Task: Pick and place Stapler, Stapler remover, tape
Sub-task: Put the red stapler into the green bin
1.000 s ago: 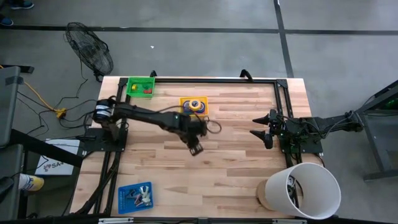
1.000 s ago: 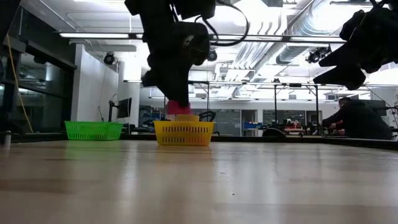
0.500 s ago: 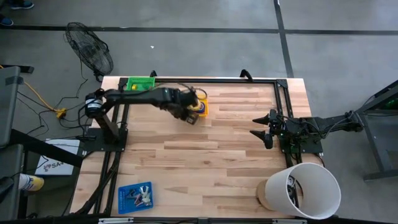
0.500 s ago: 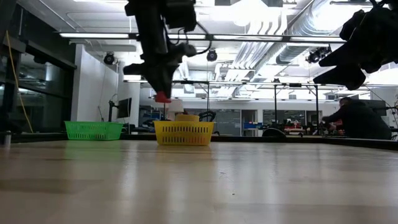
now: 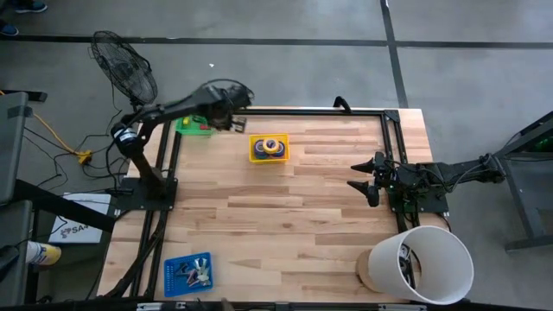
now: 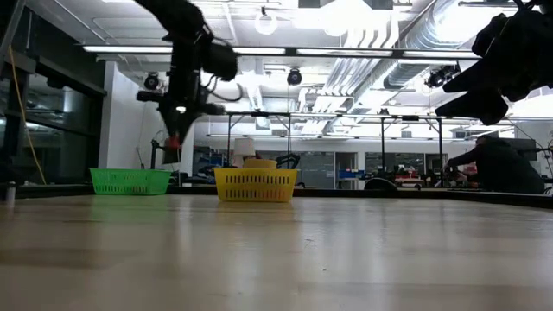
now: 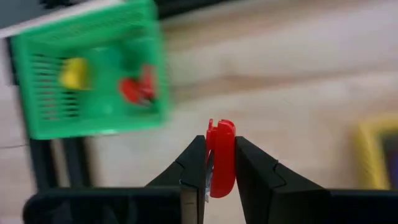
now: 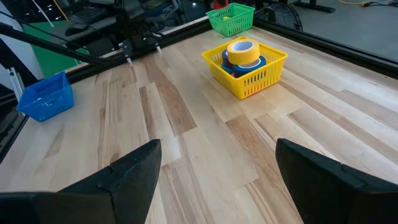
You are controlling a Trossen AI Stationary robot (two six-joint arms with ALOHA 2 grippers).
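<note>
The green basket [image 7: 93,74] holds red and yellow pieces, apparently; the left end effector [image 7: 220,163] above it pinches a red piece [image 7: 221,155]; tape rolls [image 8: 244,56] fill the yellow basket [image 8: 261,78].

- A white sheet [image 5: 76,226] on the floor left of the table carries dark letters, apparently "SA…"; the rest is cut off.
- No other readable text shows.
</note>
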